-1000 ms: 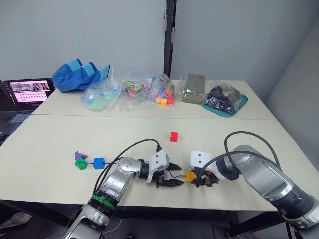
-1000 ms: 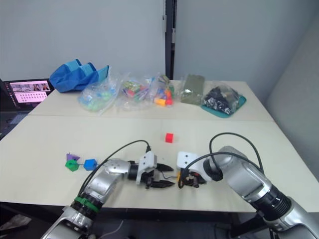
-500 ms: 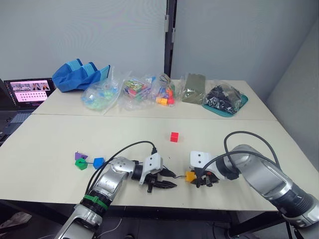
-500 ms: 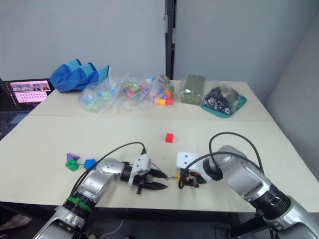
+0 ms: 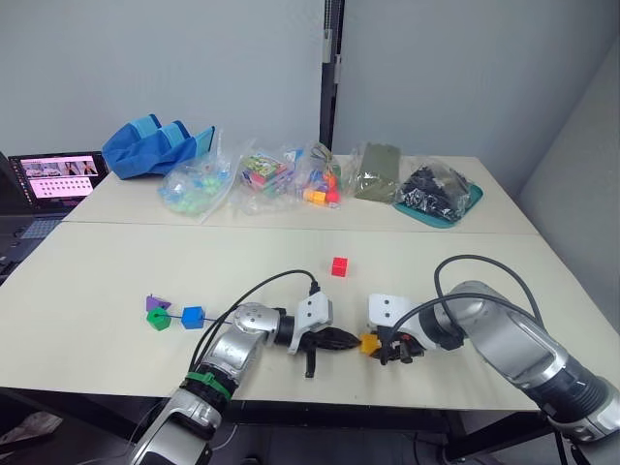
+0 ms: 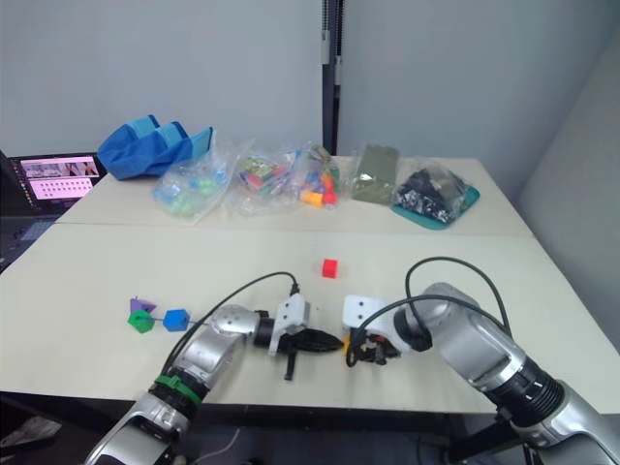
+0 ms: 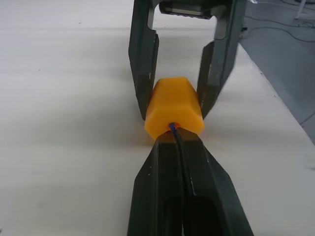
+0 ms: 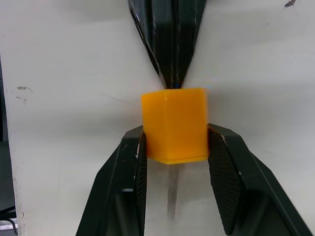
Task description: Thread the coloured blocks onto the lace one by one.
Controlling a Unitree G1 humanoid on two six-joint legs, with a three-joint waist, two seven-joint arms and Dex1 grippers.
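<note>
On pale worktop (image 5: 87, 281): purple, green, blue blocks (image 5: 158, 317) already on lace (image 7: 172, 127) far left, orange block (image 7: 174, 107) clamped in right gripper (image 8: 174, 147) fingers w/ left gripper (image 7: 177, 140) fingers closed on lace, feeding it in near centre, red block (image 5: 338, 266) left to do.

The pale beige worktop (image 5: 116, 271) carries a small red plastic cube (image 5: 338, 266) near its middle. Toward its left side, 3 small blocks lie close together: purple wedge (image 5: 154, 303), green cube (image 5: 158, 320) and blue cube (image 5: 193, 316). Clear plastic bags of coloured toys (image 5: 262, 176) line the far edge.
</note>
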